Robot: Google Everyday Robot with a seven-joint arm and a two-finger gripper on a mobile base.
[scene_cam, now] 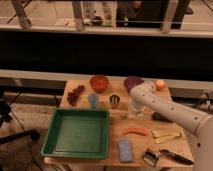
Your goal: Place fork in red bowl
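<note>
The red bowl (99,82) stands at the back of the wooden table (112,120), left of the purple bowl (132,82). My white arm reaches in from the right and bends down in front of the purple bowl. My gripper (133,112) points down at the table's middle, right of a small metal cup (115,101) and about a bowl's width in front and to the right of the red bowl. I cannot make out the fork; the spot under the gripper is hidden by it.
A green tray (77,132) fills the front left. Dark grapes (76,95) and a blue cup (93,100) stand left of the metal cup. An orange sausage piece (135,131), a blue sponge (125,150), yellow pieces (165,135), a black-handled utensil (170,156) and an orange fruit (160,85) lie to the right.
</note>
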